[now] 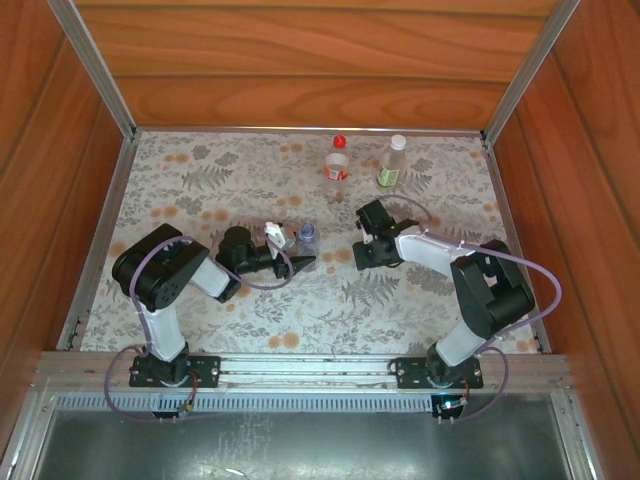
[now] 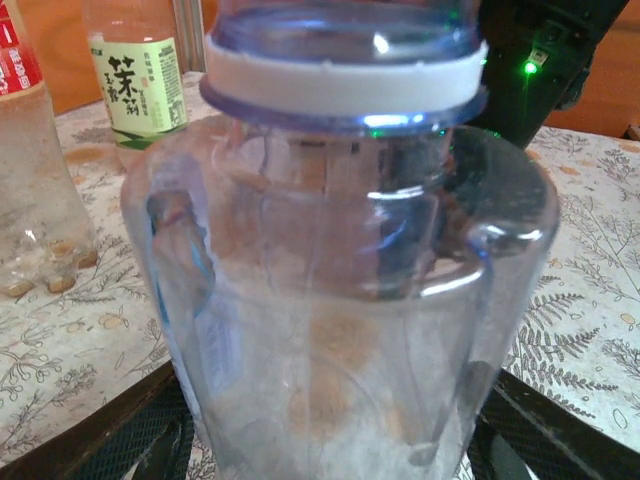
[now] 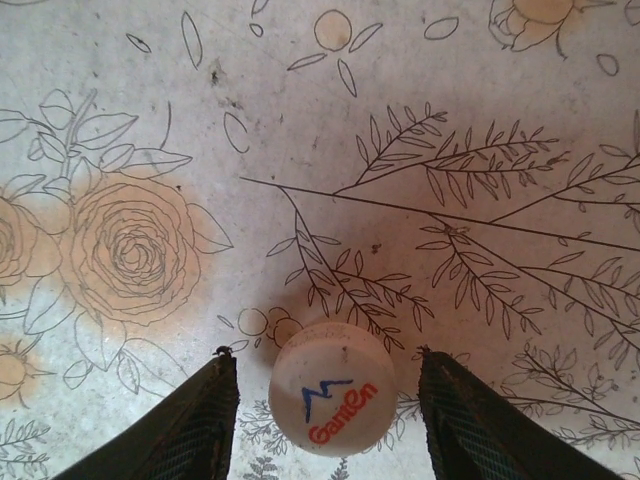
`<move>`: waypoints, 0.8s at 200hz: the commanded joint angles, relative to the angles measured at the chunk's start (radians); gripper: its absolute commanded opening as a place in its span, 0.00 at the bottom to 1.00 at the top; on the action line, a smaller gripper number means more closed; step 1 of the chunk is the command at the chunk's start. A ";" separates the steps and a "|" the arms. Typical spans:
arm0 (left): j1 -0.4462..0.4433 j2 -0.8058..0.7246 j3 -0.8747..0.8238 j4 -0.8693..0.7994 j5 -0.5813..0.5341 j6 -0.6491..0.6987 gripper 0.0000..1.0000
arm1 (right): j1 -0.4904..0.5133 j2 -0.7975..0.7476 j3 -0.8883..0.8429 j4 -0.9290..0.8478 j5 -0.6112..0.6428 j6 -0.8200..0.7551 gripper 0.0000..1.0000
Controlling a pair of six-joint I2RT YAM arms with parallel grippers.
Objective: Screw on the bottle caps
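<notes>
cap [image 3: 332, 390] judged light, slick, best pinched by rim | right hand [image 3: 323, 355] spread around it | left hand [image 2: 340, 440] at bottle [image 2: 340, 250], grip unclear

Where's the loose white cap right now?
In the right wrist view the cap lies flat on the tablecloth between the right gripper's open fingers, untouched, mid-table right of the bluish bottle.

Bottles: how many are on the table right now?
3. The red-capped bottle and the green-labelled bottle stand side by side near the far edge; the bluish bottle stands alone mid-table.
</notes>
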 commanded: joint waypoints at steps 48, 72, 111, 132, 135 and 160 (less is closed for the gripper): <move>-0.006 0.028 0.023 0.052 0.040 -0.026 0.68 | 0.010 0.026 0.015 -0.004 0.011 0.013 0.47; -0.007 0.034 0.023 0.058 0.045 -0.028 0.63 | 0.010 0.023 0.016 -0.006 0.013 0.013 0.45; -0.007 0.039 0.022 0.063 0.047 -0.030 0.57 | 0.010 0.011 0.016 -0.013 0.015 0.010 0.41; -0.007 0.040 0.023 0.066 0.048 -0.030 0.56 | 0.010 0.005 0.018 -0.020 0.017 0.010 0.40; -0.007 0.041 0.021 0.066 0.049 -0.030 0.56 | 0.010 0.004 0.018 -0.020 0.017 0.009 0.40; -0.006 0.045 0.021 0.069 0.050 -0.029 0.56 | 0.010 -0.010 0.022 -0.030 0.020 0.007 0.39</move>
